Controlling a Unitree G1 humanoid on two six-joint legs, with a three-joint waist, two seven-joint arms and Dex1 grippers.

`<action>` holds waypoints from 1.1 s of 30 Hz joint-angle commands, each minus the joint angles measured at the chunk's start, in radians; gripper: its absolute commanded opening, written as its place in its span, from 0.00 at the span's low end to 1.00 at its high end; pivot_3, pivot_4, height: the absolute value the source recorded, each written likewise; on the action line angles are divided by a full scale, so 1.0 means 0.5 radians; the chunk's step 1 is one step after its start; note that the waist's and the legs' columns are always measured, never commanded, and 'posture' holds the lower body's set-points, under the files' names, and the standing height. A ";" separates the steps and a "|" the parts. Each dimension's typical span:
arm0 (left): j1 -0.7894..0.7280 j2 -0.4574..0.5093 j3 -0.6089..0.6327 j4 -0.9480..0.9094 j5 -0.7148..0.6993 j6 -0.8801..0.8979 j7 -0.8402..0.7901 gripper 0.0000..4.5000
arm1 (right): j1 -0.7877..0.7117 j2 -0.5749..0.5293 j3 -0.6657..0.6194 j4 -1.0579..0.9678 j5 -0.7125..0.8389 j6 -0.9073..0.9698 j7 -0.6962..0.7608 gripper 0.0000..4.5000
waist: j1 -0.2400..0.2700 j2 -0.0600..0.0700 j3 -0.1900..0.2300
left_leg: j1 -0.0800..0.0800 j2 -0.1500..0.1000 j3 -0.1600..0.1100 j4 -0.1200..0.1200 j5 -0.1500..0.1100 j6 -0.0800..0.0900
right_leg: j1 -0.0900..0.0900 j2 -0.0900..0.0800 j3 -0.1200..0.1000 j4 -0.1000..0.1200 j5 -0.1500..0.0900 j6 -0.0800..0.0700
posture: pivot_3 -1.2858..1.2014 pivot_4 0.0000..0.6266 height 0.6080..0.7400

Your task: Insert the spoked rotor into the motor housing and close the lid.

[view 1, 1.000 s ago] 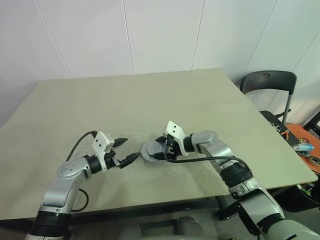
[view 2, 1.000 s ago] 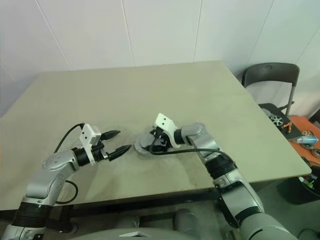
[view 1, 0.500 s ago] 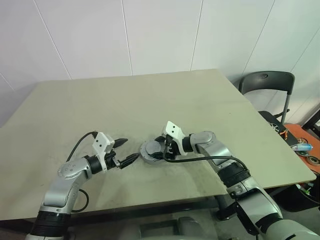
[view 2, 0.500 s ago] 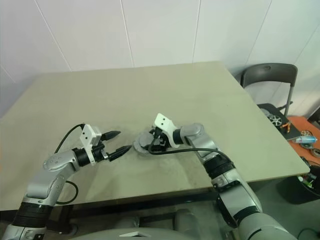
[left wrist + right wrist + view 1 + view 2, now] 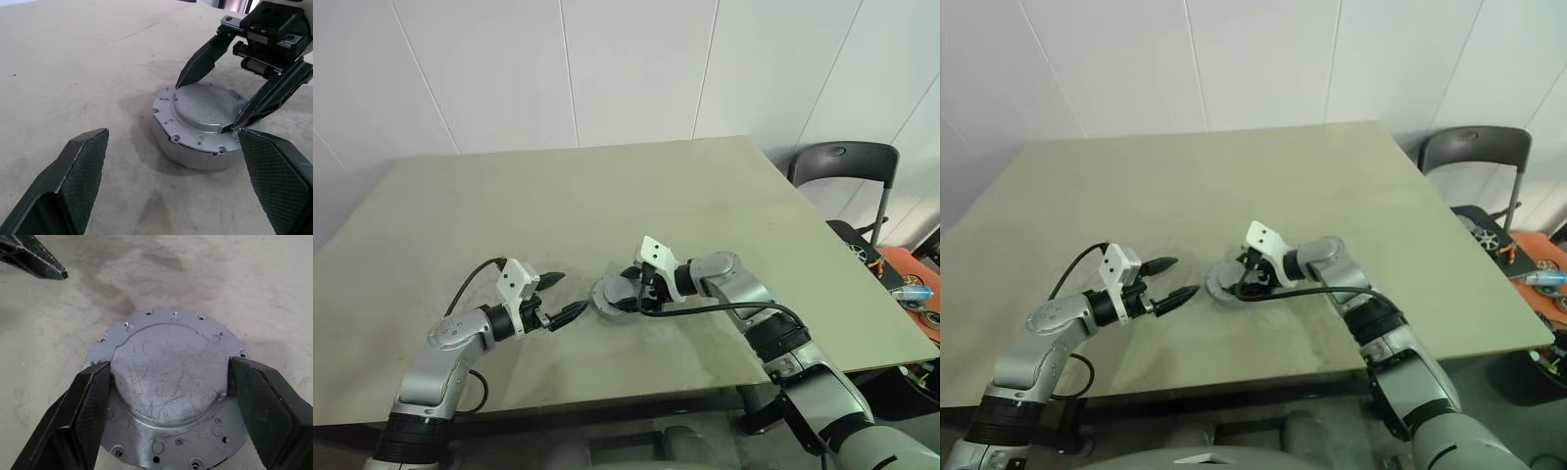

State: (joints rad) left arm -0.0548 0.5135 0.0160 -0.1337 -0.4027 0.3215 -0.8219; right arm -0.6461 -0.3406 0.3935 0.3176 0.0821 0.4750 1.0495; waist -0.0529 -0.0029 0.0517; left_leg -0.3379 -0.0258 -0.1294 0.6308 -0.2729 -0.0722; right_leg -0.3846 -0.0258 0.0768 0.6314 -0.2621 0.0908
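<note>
No change is evident over the last second: both arms hold position. The motor housing point(image 5: 203, 125) sits on the bench point(image 5: 607, 196), lid point(image 5: 171, 372) seated flush on top, so the spoked rotor is judged already enclosed. The right end effector point(image 5: 168, 382) straddles the lid's raised centre, fingertips against its edge. The left end effector point(image 5: 553, 297) waits fully open beside the housing, holding nothing. Assembly appears essentially complete; release remains.

table point(image 5: 460, 206): open all round | motor housing point(image 5: 200, 125): right gripper point(image 5: 225, 83) astride (fingers flanking)
</note>
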 commanded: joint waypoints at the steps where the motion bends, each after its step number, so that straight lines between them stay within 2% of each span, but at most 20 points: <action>1: -0.055 -0.012 -0.001 -0.075 0.003 -0.020 0.016 1.00 | 0.053 -0.075 0.097 0.175 -0.151 0.106 -0.048 0.77 | 0.012 0.000 0.000 | 0.000 0.000 0.000 0.000 0.000 0.000 | 0.000 0.000 0.000 0.000 0.000 0.000 | 0.52 0.00 1.00; 27: -0.127 -0.019 -0.025 -0.034 0.037 0.016 0.044 1.00 | 0.018 -0.046 0.104 0.271 -0.180 0.061 -0.152 0.77 | 0.015 0.006 -0.005 | 0.004 0.000 0.000 0.001 0.000 0.000 | 0.003 0.001 0.000 0.000 -0.001 -0.001 | 0.52 0.00 1.00; 33: -0.109 -0.009 -0.013 0.027 0.044 -0.045 0.011 1.00 | 0.041 -0.056 0.058 0.029 0.022 0.170 0.083 0.77 | 0.017 0.006 -0.005 | 0.000 0.000 0.000 0.000 0.000 0.000 | 0.001 0.000 -0.001 -0.001 -0.001 -0.001 | 0.52 0.00 1.00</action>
State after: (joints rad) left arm -0.0948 0.5017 -0.0121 -0.1157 -0.3814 0.3227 -0.8082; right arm -0.6620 -0.3454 0.3936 0.3251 0.0958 0.5012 1.0497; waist -0.0442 0.0004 0.0493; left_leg -0.3388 -0.0256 -0.1293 0.6306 -0.2729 -0.0723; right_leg -0.3854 -0.0257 0.0765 0.6306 -0.2624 0.0904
